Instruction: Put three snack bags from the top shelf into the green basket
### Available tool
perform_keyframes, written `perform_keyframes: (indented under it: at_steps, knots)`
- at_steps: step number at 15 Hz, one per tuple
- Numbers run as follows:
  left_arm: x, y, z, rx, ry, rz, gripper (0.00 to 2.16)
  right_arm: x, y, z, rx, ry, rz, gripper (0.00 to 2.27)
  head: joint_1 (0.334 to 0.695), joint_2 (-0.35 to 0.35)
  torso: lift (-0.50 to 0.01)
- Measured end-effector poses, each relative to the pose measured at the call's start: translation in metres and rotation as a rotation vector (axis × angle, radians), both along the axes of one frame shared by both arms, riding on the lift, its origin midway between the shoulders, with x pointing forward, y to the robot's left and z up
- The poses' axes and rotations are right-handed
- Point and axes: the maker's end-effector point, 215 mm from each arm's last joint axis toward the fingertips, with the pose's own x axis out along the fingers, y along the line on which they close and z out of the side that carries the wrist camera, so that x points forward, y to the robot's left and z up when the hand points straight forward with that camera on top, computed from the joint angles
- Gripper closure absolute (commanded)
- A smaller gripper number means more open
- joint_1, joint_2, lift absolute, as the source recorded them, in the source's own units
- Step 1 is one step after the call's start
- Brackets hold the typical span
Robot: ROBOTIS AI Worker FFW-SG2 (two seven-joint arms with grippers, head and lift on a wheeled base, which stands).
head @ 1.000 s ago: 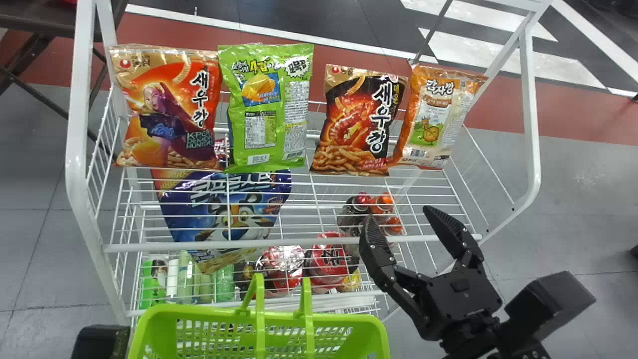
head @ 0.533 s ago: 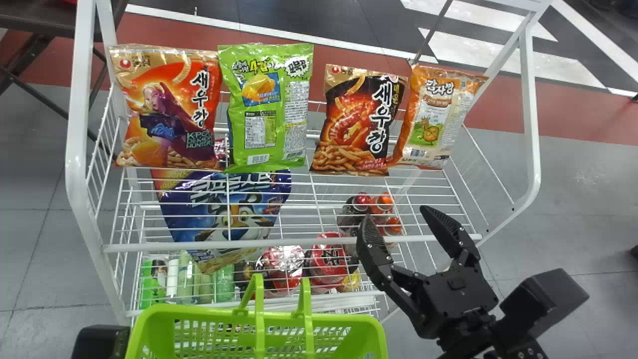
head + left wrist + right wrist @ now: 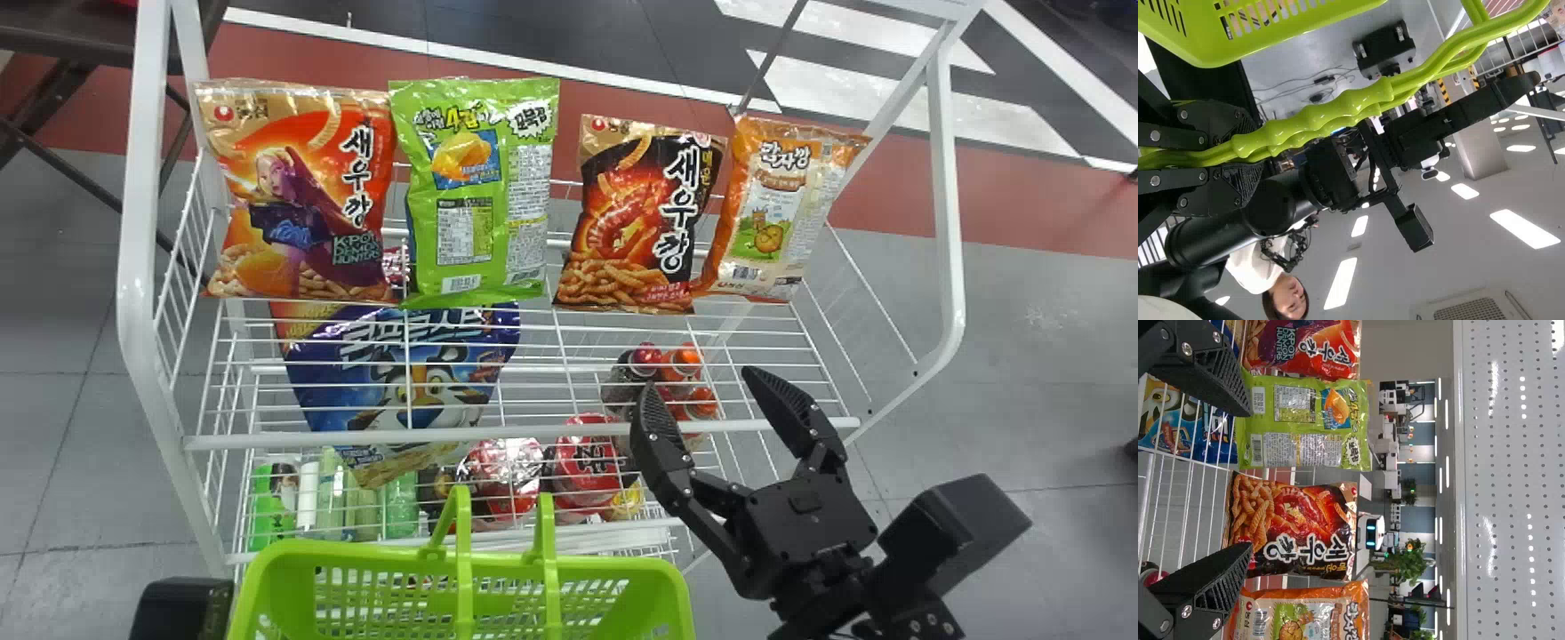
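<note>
Snack bags, four of them, lean along the far side of the top shelf: from your left, a glossy orange-and-red bag (image 3: pixel 302 191), a bright green bag (image 3: pixel 480 191), a black-and-red bag with a gold top (image 3: pixel 640 218) and an orange-and-cream bag (image 3: pixel 772 209). You have the green basket (image 3: pixel 356 562), slotted plastic with two raised handles (image 3: pixel 1325 120), at the bottom edge of the head view, and white wires show through its slots.

Your left gripper (image 3: pixel 1248 155) is closed firmly on both handles. Your right gripper (image 3: pixel 702 380) is in front of the rack's right half, nearer you than the bags, its two black fingers spread wide with open space between; from its own wrist view the bags lie beyond the tips.

The white wire rack (image 3: pixel 524 437) carries lower goods too: a big blue bag (image 3: pixel 404 382) with a tiger on it, bottles with red and orange caps (image 3: pixel 686 357), and round red packs (image 3: pixel 587 462) (perhaps cups, though the wires partly cover them). Around it you see grey tiled floor (image 3: pixel 1022 356) crossed by a red band, and a dark table (image 3: pixel 80 40) beyond the rack's left corner.
</note>
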Motion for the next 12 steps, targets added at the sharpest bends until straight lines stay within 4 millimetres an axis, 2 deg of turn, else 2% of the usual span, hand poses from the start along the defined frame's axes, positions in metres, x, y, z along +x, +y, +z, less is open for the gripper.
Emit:
perform_keyframes:
  at_steps: [4, 7, 10, 12]
  knots:
    - [0.000, 0.000, 0.000, -0.001, -0.001, 0.000, 1.40, 0.003, 0.002, -0.004, 0.005, 0.002, 0.004, 0.12, 0.695, -0.350, -0.045]
    - [0.000, 0.000, 0.002, -0.009, 0.001, -0.003, 1.40, 0.016, 0.017, -0.006, 0.026, -0.010, 0.042, 0.12, 0.695, -0.350, -0.045]
    - [-0.011, 0.001, 0.013, -0.073, 0.073, -0.043, 1.40, 0.046, 0.059, -0.010, 0.056, -0.004, 0.130, 0.12, 0.695, -0.350, -0.045]
    - [-0.020, -0.005, 0.005, -0.033, 0.108, -0.077, 1.40, 0.069, 0.086, -0.014, 0.057, 0.020, 0.183, 0.12, 0.695, -0.350, -0.045]
